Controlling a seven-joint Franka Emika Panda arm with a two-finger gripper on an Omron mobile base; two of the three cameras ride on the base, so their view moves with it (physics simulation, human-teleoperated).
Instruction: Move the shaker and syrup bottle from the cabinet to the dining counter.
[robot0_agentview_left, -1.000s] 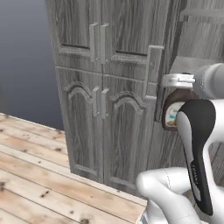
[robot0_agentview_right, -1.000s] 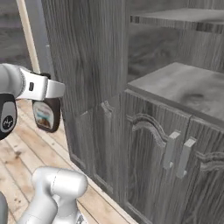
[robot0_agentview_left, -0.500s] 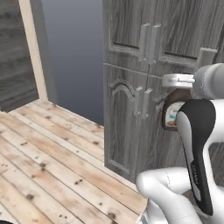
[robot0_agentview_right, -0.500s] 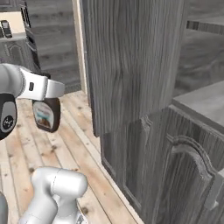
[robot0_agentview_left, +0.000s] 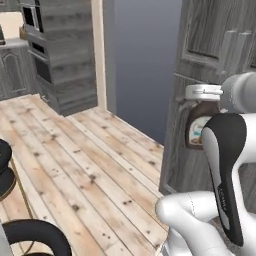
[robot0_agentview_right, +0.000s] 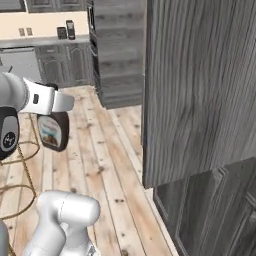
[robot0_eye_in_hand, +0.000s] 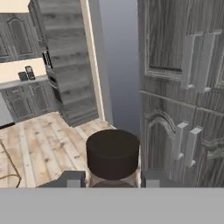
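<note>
syrup bottle (robot0_agentview_right: 52, 131) held aloft, cabinet (robot0_agentview_right: 200, 90) beside

A pale plank floor (robot0_agentview_left: 85, 165) stretches under me. The grey wood-grain cabinet (robot0_agentview_left: 210, 75) stands on it at its right side, a tall dark unit (robot0_agentview_left: 65, 55) at its far edge, and black round stools (robot0_agentview_left: 35, 237) at its near left corner.

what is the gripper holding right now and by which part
The gripper holds the syrup bottle, clamped at the neck just below its dark cap; the labelled body hangs beneath.
</note>
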